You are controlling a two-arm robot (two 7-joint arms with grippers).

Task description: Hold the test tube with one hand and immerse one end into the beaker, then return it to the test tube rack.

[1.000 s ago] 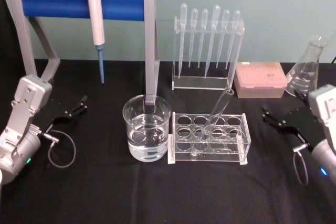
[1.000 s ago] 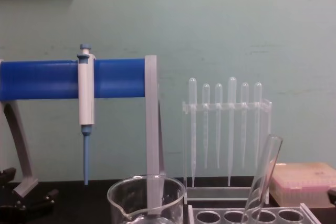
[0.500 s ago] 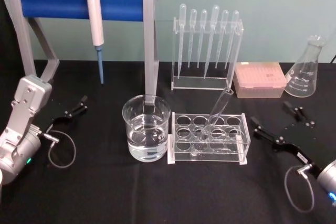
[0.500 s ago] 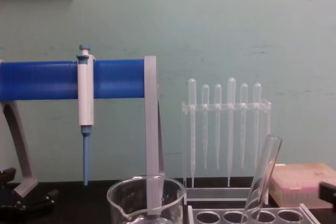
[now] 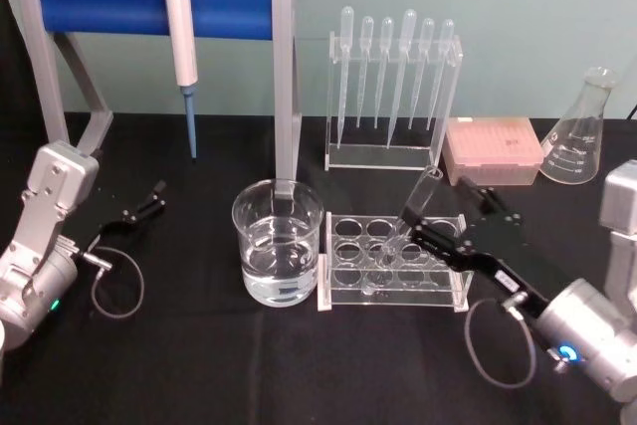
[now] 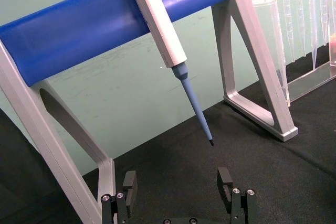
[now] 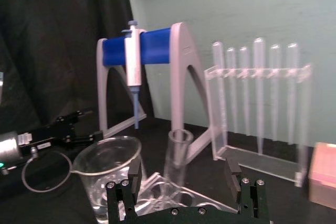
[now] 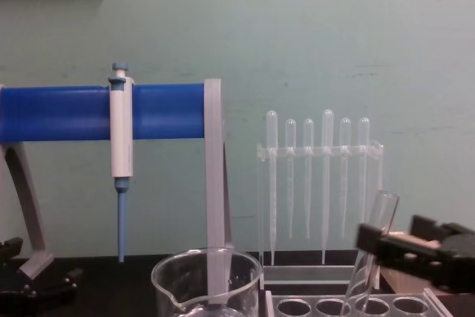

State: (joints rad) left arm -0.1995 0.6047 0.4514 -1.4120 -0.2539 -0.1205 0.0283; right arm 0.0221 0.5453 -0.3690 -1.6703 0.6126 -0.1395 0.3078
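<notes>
**A:** Where does the test tube point(image 5: 420, 196) stand?

**B:** In 1 well of the rack point(image 5: 393, 298), with its open top leaning to the rear right. The rack sits just beside the beaker point(image 5: 279, 241), which holds clear liquid.

**A:** And the tool?

**B:** My right gripper point(image 5: 438, 209) reaches in low from the right, its 2 fingers spread wide. The right wrist view frames the tube between them, but I cannot tell whether either touches glass. My left gripper point(image 6: 177, 182) rests at the table's left, also spread wide.

**A:** How is the grasp done well?

**B:** In my judgement, I centre the tube, close gently below the rim, then lift along its tilt so the well does not bind.
</notes>
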